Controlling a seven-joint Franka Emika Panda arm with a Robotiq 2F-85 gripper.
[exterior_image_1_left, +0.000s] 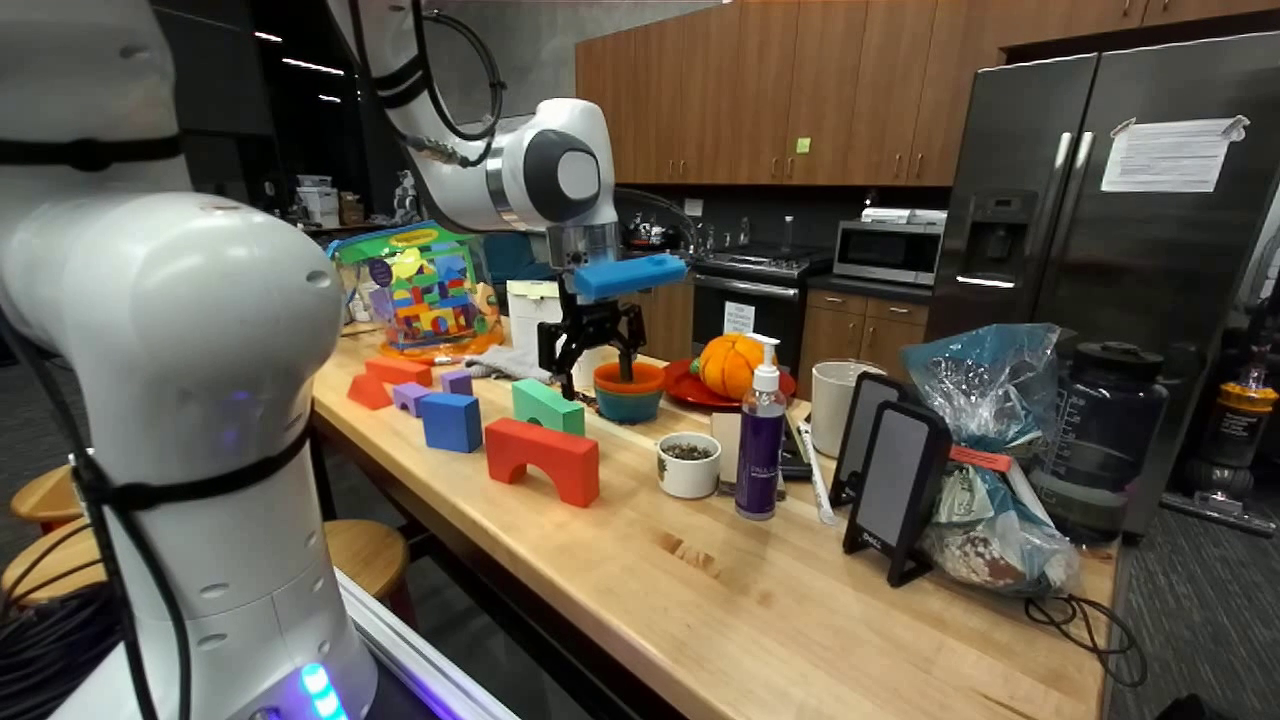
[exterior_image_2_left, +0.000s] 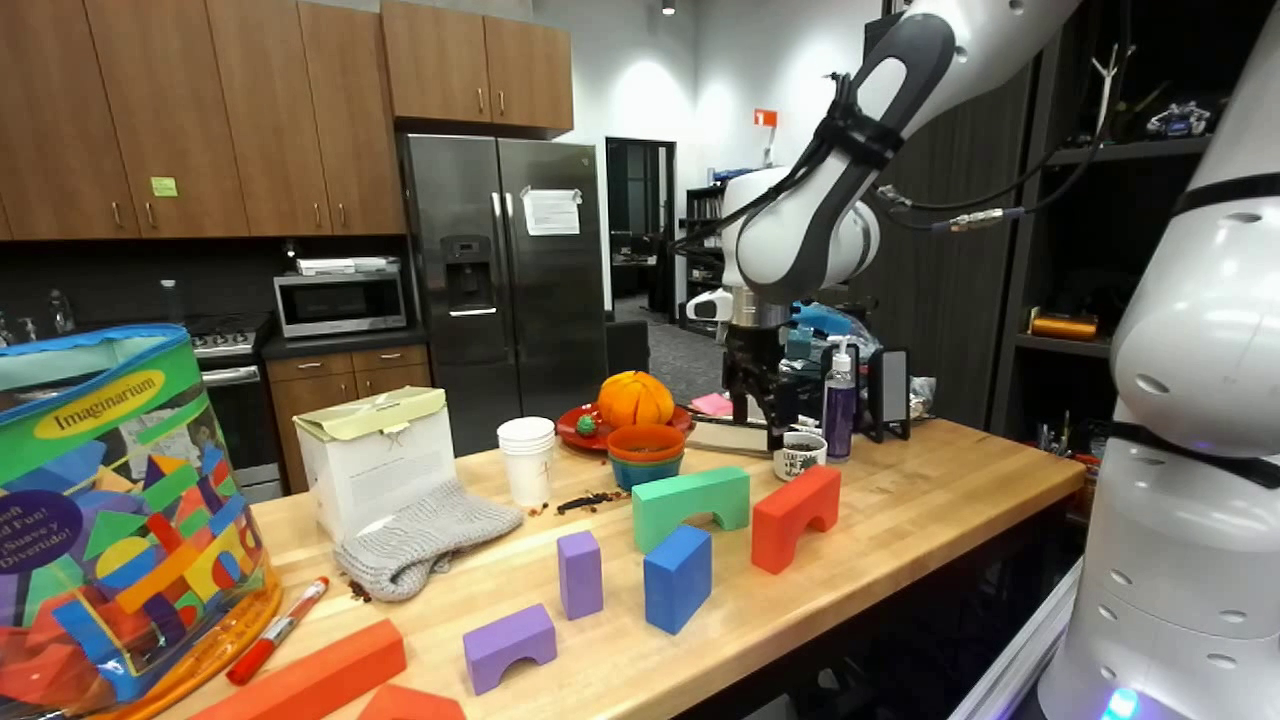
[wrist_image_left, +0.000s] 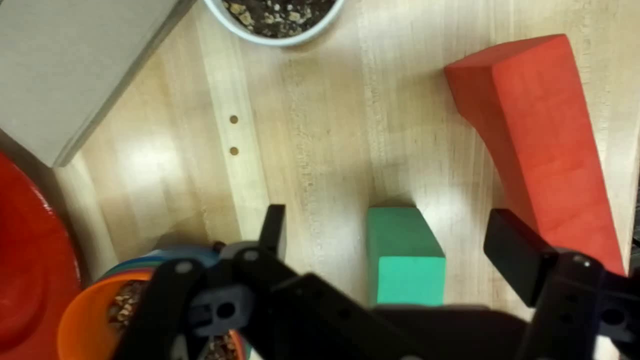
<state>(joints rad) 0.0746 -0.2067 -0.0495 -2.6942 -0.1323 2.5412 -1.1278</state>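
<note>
Far L in wrist view: red plate (wrist_image_left: 27, 260), w/ a grey slab (wrist_image_left: 80, 65) above it; both well off to the side, prob low risk unless the move swings wide

Next: bowl stack (wrist_image_left: 87, 320), orange on top, brown bits (wrist_image_left: 122, 297) inside; L finger (wrist_image_left: 271, 227) side overlaps it from here, true gap can't be judged – sideways drift on the way down might clip the rim, tip it & scatter the bits

Upper mid: white cup (wrist_image_left: 278, 42) of dark soil-like stuff (wrist_image_left: 280, 19); overshoot that way cd knock it over & dirty the table (wrist_image_left: 310, 125)

Mid: gripper (wrist_image_left: 395, 240) spread wide, nothing held; green arch block (wrist_image_left: 411, 280) on the table, btwn the two fingers as seen from above, no contact I can make out, but nearer the R finger (wrist_image_left: 520, 255). Off-centre, so one finger wd prob meet it first & shove or twist it; looks like foam to me, may squash or slip if pinched near an end. Blue block (exterior_image_2_left: 680, 580) stands near it in an exterior view, so a hard shove might set that going too

Far R: red arch block (wrist_image_left: 547, 145), near edge partly behind the R finger; if lowered as lined up here, that finger cd land on it, jam, or push it aside
</note>
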